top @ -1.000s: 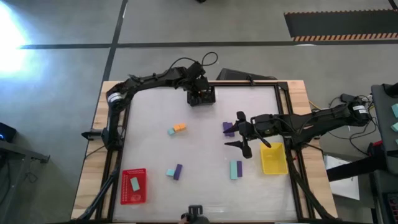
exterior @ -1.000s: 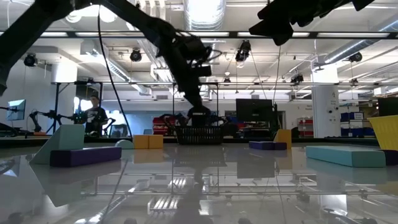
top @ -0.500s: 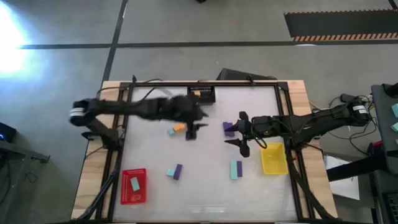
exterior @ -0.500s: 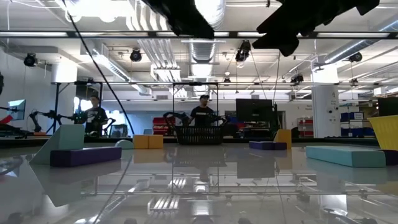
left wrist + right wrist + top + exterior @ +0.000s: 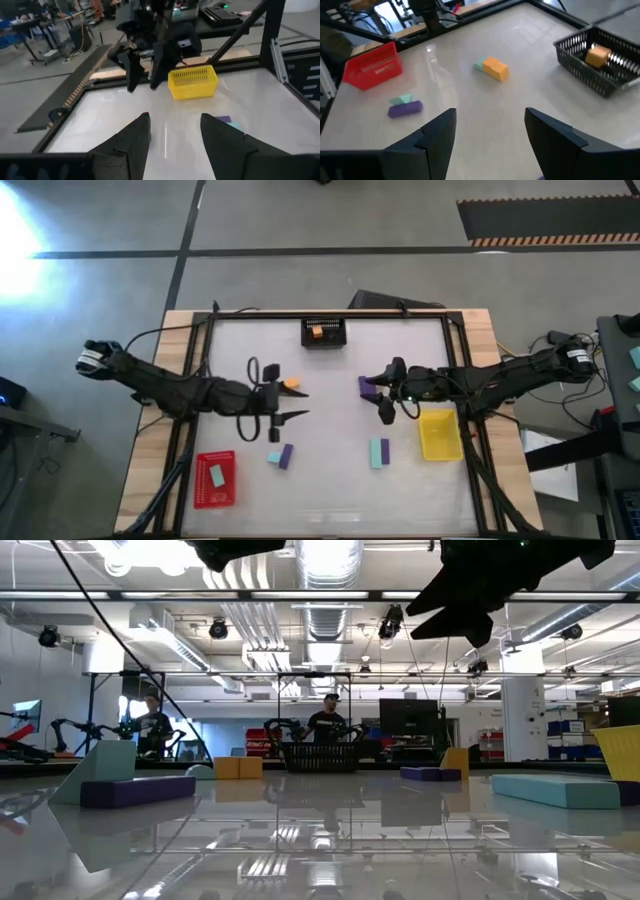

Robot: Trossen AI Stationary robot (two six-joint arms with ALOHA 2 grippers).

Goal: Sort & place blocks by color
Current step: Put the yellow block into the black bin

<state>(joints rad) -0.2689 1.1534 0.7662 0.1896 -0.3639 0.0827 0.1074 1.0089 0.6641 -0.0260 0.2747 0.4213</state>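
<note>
Left gripper (image 5: 278,401) hangs partly open just short of the orange block (image 5: 291,384) near the black basket (image 5: 325,333), likely lining up a pick, while the right gripper (image 5: 392,389), also open, hovers beside the purple block (image 5: 366,386).

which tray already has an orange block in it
The black wire tray at the table's far edge: a small orange block sits inside. The red tray holds a teal block; the yellow tray looks empty.
</note>
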